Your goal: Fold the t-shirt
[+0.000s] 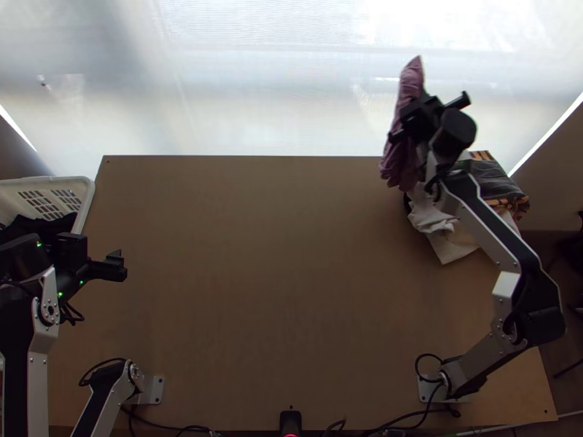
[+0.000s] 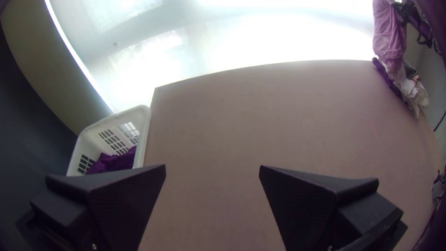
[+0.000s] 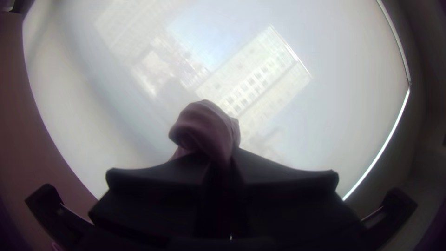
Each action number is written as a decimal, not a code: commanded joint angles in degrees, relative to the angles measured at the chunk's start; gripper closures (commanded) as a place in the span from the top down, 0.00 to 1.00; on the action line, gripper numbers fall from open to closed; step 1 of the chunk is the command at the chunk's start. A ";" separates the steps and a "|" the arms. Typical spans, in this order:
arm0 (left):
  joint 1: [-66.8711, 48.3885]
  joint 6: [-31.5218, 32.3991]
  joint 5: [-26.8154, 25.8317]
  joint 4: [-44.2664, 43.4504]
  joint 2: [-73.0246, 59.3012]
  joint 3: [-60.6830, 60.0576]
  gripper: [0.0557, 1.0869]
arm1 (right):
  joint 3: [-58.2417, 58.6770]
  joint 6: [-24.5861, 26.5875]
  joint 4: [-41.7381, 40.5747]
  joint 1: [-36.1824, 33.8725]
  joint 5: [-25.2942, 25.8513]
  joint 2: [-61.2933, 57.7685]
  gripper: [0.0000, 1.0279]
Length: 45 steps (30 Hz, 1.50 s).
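The right arm's chunky black gripper (image 1: 408,122) is holding up a long, bunchy, dusty-pink cloth (image 1: 398,159) near the far right corner of the flat brown wooden table (image 1: 277,255). Close by, a crumpled creamy-white cloth (image 1: 436,221) and a dark cloth with orange stripes (image 1: 487,175) are lying together. The left arm's black gripper (image 1: 116,266) is hanging near a white plastic basket with little holes (image 1: 88,195), where a bunched dark cloth (image 1: 45,224) is sitting.

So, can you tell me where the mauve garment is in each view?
Top view: the mauve garment is at upper right, by the table's far edge.
Left wrist view: far off, across the table from the white basket.
Right wrist view: close up, bunched in the right gripper.
Shared landmark: the bright window.
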<state>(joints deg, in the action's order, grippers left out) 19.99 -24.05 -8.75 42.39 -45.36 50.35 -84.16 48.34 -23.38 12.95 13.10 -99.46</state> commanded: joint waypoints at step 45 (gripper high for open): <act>-4.08 -3.81 4.62 0.76 4.93 -2.53 0.95 | 20.00 2.90 10.81 -44.59 -16.53 16.14 0.95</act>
<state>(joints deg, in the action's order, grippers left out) 14.68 -26.92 -3.97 42.70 -42.61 48.47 -63.75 52.51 -16.88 -32.95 -2.28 -92.86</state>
